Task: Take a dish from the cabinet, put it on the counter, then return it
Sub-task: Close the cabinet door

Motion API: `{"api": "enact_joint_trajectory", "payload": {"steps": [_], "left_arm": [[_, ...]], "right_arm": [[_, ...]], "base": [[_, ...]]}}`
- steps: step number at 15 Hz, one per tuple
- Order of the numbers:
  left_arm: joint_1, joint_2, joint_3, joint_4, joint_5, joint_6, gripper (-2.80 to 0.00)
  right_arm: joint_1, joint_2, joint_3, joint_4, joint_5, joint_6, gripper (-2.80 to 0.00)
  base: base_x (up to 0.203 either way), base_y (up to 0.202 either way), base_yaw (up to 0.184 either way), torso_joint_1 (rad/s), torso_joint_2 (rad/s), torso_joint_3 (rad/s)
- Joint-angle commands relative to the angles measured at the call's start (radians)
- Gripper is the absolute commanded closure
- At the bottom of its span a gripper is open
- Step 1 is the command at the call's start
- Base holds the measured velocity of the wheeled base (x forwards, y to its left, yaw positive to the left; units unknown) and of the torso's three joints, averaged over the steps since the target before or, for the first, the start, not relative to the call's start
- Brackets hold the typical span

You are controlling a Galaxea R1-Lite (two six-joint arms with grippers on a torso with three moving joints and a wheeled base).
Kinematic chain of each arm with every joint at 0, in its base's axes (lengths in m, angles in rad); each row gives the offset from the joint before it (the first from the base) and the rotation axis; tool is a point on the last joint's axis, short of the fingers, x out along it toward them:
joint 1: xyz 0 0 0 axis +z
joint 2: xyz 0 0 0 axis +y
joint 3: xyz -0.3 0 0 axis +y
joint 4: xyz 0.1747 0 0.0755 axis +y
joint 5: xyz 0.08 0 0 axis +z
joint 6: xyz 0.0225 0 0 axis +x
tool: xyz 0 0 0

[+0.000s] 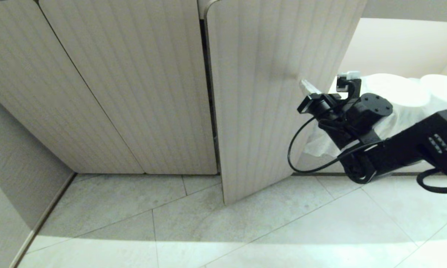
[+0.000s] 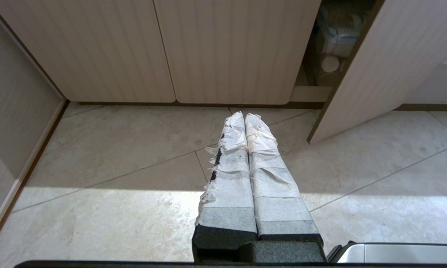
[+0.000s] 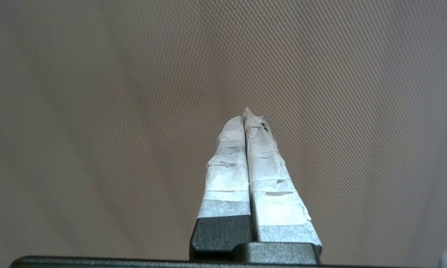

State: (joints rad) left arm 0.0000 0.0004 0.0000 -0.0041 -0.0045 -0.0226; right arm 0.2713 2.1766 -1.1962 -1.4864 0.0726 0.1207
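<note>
One cabinet (image 1: 272, 111) door is standing ajar, and we are seeing clear containers (image 1: 395, 96) on the shelf behind it, though we cannot tell which is the dish. We are pressing the right gripper (image 1: 308, 88), fingers closed and empty, against that door's outer face. We judge the closing step in hand; next, push the door shut and keep the fingers closed.

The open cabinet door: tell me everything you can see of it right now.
The open cabinet door is a beige, vertically ribbed, wood-look panel with rounded corners. It stands partly swung out over the tiled floor, its lower corner nearest the camera. The right end effector, shut, is pressed at its outer face nearer the hinge edge.
</note>
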Motion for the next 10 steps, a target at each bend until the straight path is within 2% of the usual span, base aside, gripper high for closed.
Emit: {"api": "enact_joint_trajectory", "payload": {"steps": [1, 7, 10], "left_arm": [[0.000, 0.000, 0.000, -0.001, 0.000, 0.000, 0.00], [0.000, 0.000, 0.000, -0.001, 0.000, 0.000, 0.00], [0.000, 0.000, 0.000, -0.001, 0.000, 0.000, 0.00]], "right_arm": [[0.001, -0.043, 0.056, -0.011, 0.001, -0.011, 0.00], [-0.031, -0.037, 0.071, -0.035, -0.003, -0.022, 0.00], [-0.050, -0.107, 0.166, -0.037, -0.002, -0.027, 0.00]], "base": [[0.000, 0.000, 0.000, 0.000, 0.00, 0.000], [0.000, 0.000, 0.000, 0.000, 0.00, 0.000], [0.000, 0.000, 0.000, 0.000, 0.00, 0.000]]}}
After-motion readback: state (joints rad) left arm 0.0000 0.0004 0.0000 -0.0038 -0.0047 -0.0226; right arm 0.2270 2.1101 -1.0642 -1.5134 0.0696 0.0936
